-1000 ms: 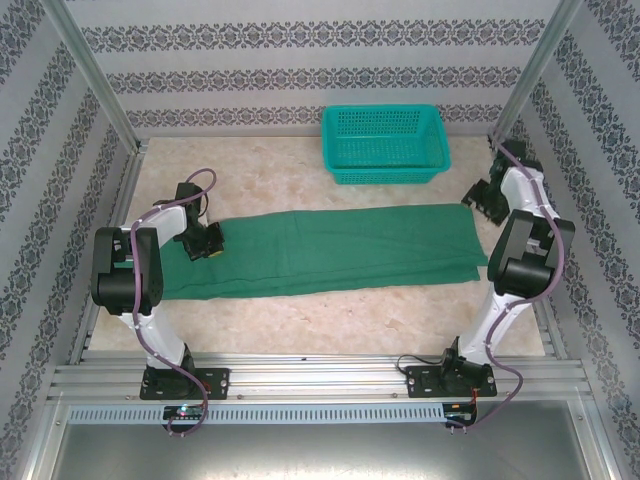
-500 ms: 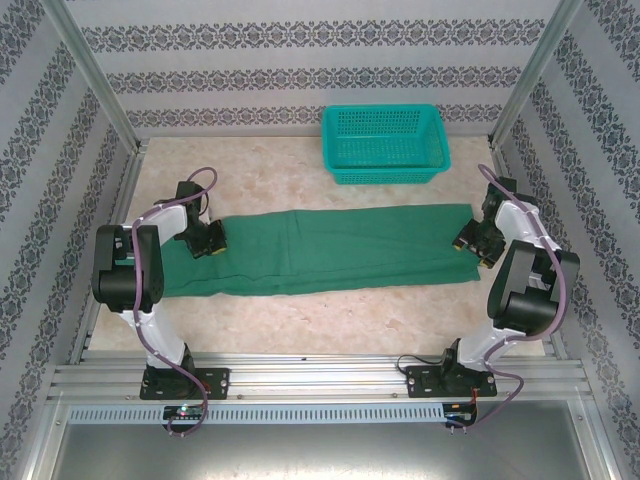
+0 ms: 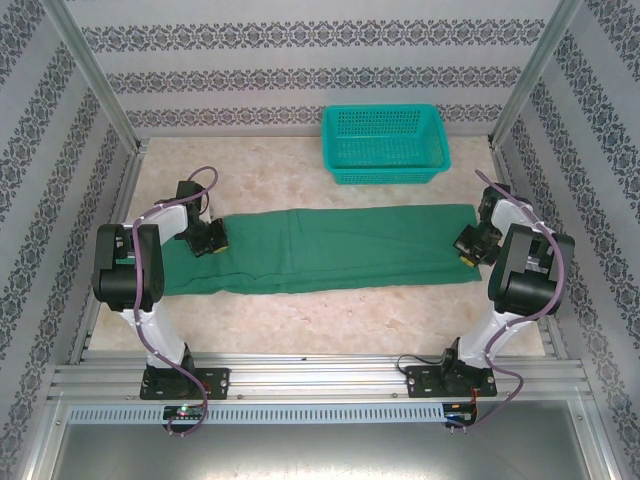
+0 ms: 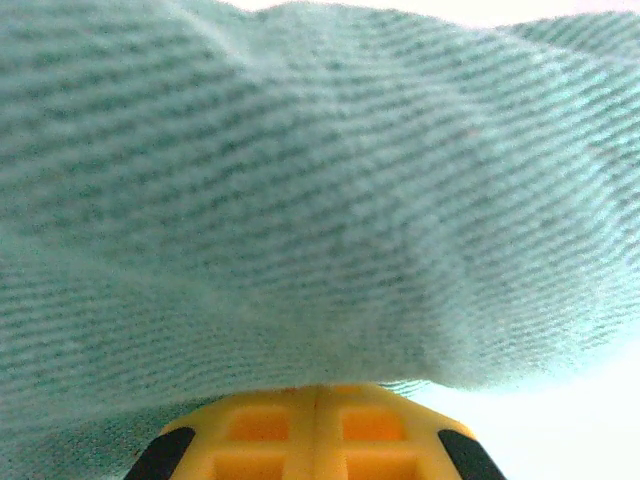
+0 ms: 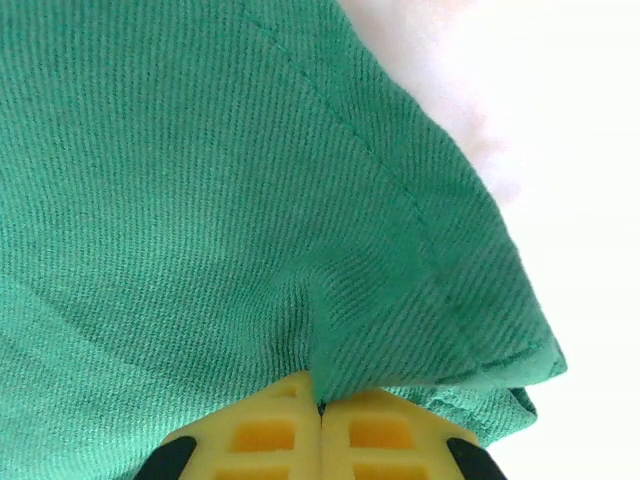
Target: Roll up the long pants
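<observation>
right fingers now pinching long pants | left fingers unchanged

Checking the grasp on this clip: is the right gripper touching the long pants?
Touching. The right wrist view shows the right gripper with its yellow fingers closed together, pinching a fold of the long pants near the hemmed corner.

No text, label, brand, number or sign can be read in any of the views.
</observation>
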Robot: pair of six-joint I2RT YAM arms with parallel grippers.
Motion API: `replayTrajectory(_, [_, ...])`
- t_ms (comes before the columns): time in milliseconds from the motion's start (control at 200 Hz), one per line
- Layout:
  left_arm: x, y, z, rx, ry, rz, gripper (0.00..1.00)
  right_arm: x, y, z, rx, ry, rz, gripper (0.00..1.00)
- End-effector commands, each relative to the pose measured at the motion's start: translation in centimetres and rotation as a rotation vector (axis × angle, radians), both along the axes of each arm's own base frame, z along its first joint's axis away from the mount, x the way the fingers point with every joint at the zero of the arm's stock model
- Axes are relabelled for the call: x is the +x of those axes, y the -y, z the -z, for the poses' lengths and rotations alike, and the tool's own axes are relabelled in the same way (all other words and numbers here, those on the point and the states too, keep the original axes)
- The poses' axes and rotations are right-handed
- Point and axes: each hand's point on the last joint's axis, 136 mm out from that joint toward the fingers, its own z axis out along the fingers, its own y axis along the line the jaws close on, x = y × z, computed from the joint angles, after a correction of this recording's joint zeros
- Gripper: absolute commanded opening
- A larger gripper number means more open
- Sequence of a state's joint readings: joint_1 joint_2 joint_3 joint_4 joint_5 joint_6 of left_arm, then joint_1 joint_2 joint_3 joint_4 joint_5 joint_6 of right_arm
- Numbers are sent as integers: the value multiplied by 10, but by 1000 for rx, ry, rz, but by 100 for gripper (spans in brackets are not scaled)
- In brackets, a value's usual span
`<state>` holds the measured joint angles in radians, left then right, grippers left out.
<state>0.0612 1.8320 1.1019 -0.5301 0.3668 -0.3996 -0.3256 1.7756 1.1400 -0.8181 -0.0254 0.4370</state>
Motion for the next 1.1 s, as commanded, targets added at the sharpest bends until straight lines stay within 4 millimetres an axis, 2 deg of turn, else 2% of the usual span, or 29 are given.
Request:
replayTrajectory(0, [-18, -2, 28, 18, -84, 4, 0, -17, 5, -1, -29, -34, 13, 0])
replayTrajectory(205, [-16, -1, 31, 13, -86, 6, 0, -34, 9, -28, -81, -24, 6, 0])
replayTrajectory(305, [-17, -1, 33, 8, -93, 4, 0, -42, 10, -34, -95, -33, 5, 0])
replayTrajectory(580, [-19, -2, 27, 17, -90, 9, 0, -65, 0, -21, -50, -113, -20, 0])
replayTrajectory(590, [-19, -2, 26, 19, -90, 10, 0, -66, 0, -20, -45, -113, -21, 3])
replayTrajectory(644, [-20, -3, 23, 24, -87, 10, 3, -66, -1, -20, -35, -100, -15, 38])
replayTrajectory(664, [-20, -4, 22, 27, -85, 10, 4, -67, 0, -21, -39, -98, -9, 47])
replayTrajectory(769, [-19, -4, 18, 26, -74, 10, 7, -69, 9, -24, -57, -84, 19, 66])
replayTrajectory(849, [-14, 0, 18, 3, -69, 14, 7, -69, 10, -21, -45, -81, 39, 74])
replayTrajectory(874, [-12, 2, 18, -6, -67, 16, 7, -69, 10, -19, -37, -82, 42, 79])
replayTrajectory(1094, [-11, 4, 30, -25, -87, 18, 6, -61, 6, 5, 21, -120, 62, 83])
